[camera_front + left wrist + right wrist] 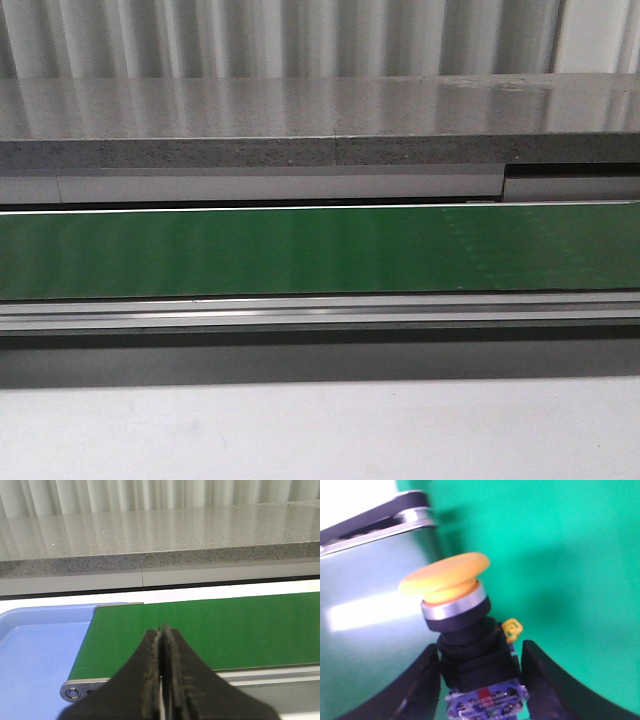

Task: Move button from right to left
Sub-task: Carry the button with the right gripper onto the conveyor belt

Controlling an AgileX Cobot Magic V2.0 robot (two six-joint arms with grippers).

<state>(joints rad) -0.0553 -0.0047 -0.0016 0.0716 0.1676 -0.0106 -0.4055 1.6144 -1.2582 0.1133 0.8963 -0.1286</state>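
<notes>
The button [451,587] has a yellow-orange mushroom head, a silver ring, a black body and a blue-and-clear contact block. It shows only in the right wrist view, somewhat blurred. My right gripper [480,647] has a finger on each side of its body and contact block and holds it above the green belt [560,555], close to the belt's end roller [415,507]. My left gripper [162,628] is shut and empty, over the near edge of the green belt [240,630] at its left end. Neither gripper shows in the front view.
The green conveyor belt [320,250] runs across the front view, with a metal rail [320,312] in front and a grey stone ledge [320,120] behind. A blue tray [35,655] lies past the belt's left end. A shiny metal surface [370,630] lies beside the belt's right end.
</notes>
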